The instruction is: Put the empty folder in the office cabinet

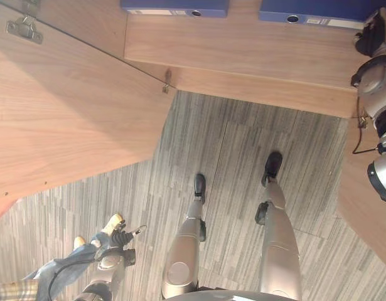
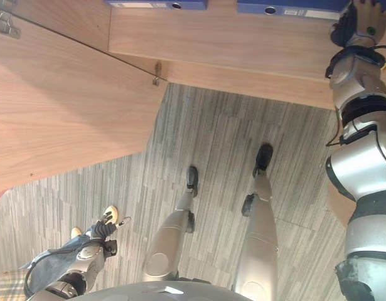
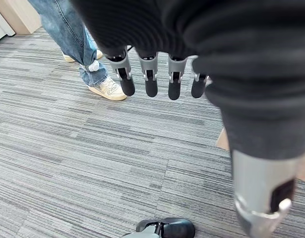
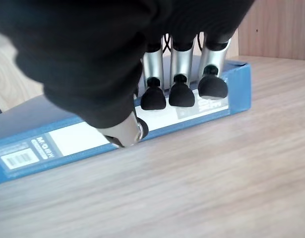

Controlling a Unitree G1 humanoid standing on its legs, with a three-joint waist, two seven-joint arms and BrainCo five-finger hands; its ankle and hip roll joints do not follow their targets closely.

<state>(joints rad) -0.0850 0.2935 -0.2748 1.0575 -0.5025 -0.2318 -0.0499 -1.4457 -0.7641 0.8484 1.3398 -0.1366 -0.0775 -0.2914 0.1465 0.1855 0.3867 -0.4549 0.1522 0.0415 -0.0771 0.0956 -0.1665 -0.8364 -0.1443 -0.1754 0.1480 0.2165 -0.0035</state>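
The blue folder [image 4: 117, 129] already lies flat on the cabinet shelf [image 4: 216, 188] — right robot hand [image 4: 182, 94] is still closed on it; only release and withdrawal seem left. Left robot hand [image 3: 152, 79] hangs relaxed, empty.

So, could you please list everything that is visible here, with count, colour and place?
Folders: two, blue, lying flat on the wooden cabinet shelf; one to the left, one to the right, where the right hand is.
Cabinet shelf: one, light wood, ahead of the robot.
Cabinet doors: two, light wood, swung open on the robot's left and right, with a metal hinge near the left one's top.
Carpet: grey striped, covering the floor.
Person: one, in blue jeans and pale shoes, standing on the carpet beside the left hand.
Left hand: hanging low over the carpet, fingers relaxed, holding nothing.
Right hand: at the right folder on the shelf, fingers closed on its spine.
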